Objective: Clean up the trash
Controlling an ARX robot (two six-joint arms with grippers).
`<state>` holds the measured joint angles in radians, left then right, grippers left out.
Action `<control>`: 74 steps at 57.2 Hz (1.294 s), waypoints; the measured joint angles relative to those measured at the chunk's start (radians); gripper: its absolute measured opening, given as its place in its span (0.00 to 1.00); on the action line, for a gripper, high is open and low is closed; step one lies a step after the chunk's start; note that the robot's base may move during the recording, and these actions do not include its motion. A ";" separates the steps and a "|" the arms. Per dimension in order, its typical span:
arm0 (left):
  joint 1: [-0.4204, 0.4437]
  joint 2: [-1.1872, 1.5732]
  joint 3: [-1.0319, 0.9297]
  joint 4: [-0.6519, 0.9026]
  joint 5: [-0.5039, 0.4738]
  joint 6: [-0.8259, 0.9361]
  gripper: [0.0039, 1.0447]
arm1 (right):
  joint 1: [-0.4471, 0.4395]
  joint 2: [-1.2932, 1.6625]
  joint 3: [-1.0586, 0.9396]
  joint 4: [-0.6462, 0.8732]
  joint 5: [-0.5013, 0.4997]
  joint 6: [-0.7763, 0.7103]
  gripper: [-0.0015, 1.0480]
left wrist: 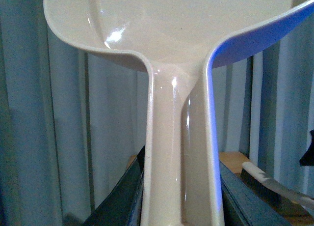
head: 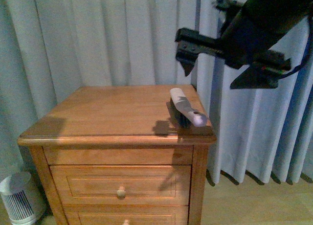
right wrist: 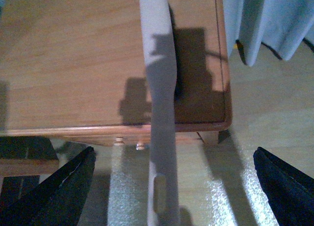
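Observation:
No wad of trash shows in any view. My left gripper [left wrist: 181, 204] is shut on the handle of the pale dustpan [left wrist: 167, 29], whose pan is held up against the curtain; this gripper is out of the front view. My right gripper [head: 220, 66] is open and empty, in the air above the right end of the wooden nightstand [head: 98, 112]. A brush [head: 186, 110] with a pale handle and dark bristles lies on the nightstand top near its right edge. In the right wrist view the brush handle [right wrist: 159, 88] runs between my wide-open right gripper [right wrist: 171, 191], well below it.
Grey curtains [head: 98, 34] hang behind and to the right of the nightstand. Drawers with round knobs [head: 121, 191] face me. A small white fan or heater [head: 17, 198] stands on the floor at the left. The brush also shows in the left wrist view [left wrist: 267, 182].

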<state>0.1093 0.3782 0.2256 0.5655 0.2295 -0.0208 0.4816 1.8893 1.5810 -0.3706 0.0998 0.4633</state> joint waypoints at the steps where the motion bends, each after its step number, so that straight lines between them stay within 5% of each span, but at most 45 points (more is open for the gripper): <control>1: 0.000 0.000 0.000 0.000 0.000 0.000 0.26 | 0.002 0.010 0.007 -0.003 0.003 0.007 0.93; 27: 0.000 0.000 0.000 0.000 0.000 0.000 0.26 | 0.014 0.282 0.235 -0.056 0.004 0.075 0.93; 54: 0.000 0.000 0.000 0.000 0.000 0.000 0.26 | 0.018 0.319 0.257 -0.084 -0.016 0.073 0.23; 74: 0.000 0.000 0.000 0.000 0.000 0.000 0.26 | 0.008 0.220 0.087 0.080 0.018 0.008 0.20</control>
<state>0.1093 0.3782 0.2256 0.5655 0.2295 -0.0212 0.4896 2.1094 1.6680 -0.2909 0.1177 0.4713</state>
